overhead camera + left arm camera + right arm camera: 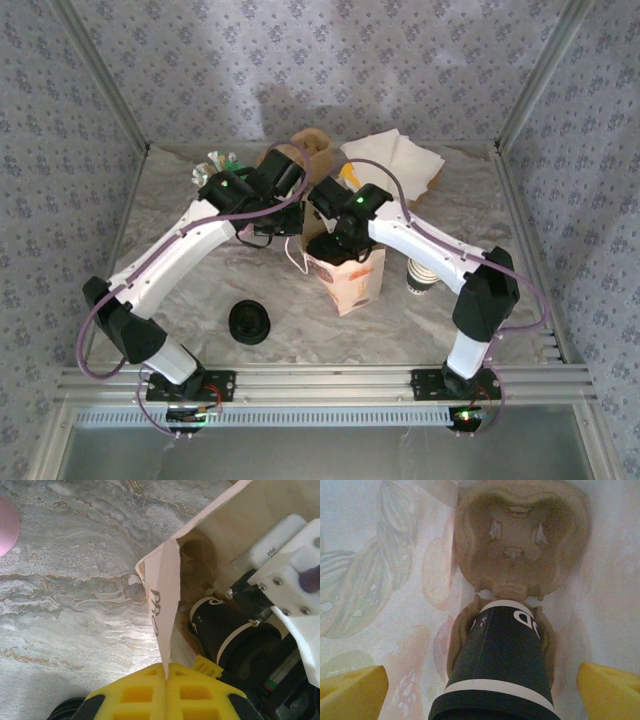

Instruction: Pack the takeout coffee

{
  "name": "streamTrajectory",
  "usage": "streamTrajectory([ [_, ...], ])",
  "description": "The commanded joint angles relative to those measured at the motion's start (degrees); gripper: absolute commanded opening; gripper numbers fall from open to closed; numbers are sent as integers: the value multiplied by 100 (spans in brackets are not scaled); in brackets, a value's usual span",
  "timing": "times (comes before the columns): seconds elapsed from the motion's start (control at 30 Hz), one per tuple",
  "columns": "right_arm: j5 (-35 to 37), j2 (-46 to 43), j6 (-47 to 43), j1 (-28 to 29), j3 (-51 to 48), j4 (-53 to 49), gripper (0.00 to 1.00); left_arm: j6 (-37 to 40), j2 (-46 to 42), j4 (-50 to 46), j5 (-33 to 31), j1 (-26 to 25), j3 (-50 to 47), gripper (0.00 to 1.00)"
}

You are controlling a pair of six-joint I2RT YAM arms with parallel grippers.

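1. Left gripper (166, 687): yellow fingers pressed together, pinching the rim of the paper bag (165, 615).
2. Right gripper (481, 695): fingers spread wide inside the bag, either side of the takeout coffee (497, 660), clear of it.
3. Takeout coffee: seated in the near well of the pulp carrier (520, 555), inside the bag.

A paper bag (345, 278) stands open near the middle of a grey marble-patterned tabletop (330, 340). Its pale walls carry faint leaf prints, with dark lettering along one edge. A moulded brown pulp cup carrier (520, 545) lies inside it. A squat stack of black lids (250, 322) sits well apart from the bag, toward the left of the overhead view. A stack of pale lidless paper cups (423, 277) sits just to the bag's right. White napkins (395, 155) lie at the back, across from a crinkled green-and-silver item (215, 163). Floral-patterned walls (320, 60) enclose the scene, and an aluminium rail (320, 380) runs along the near edge.
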Motion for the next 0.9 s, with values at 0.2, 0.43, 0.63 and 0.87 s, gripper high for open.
streamTrajectory([
  [0.2,-102,-394,-431,-25,-266,368,98,314,143,-262,-60,6,410,0],
  [0.43,-181,-682,-718,-12,-592,841,99,354,153,-323,-45,34,428,0],
  [0.63,-252,-899,-864,-12,-784,1057,99,380,143,-367,-19,72,419,0],
  [0.87,-421,-1052,-999,-19,-937,1233,99,398,167,-402,50,116,438,0],
])
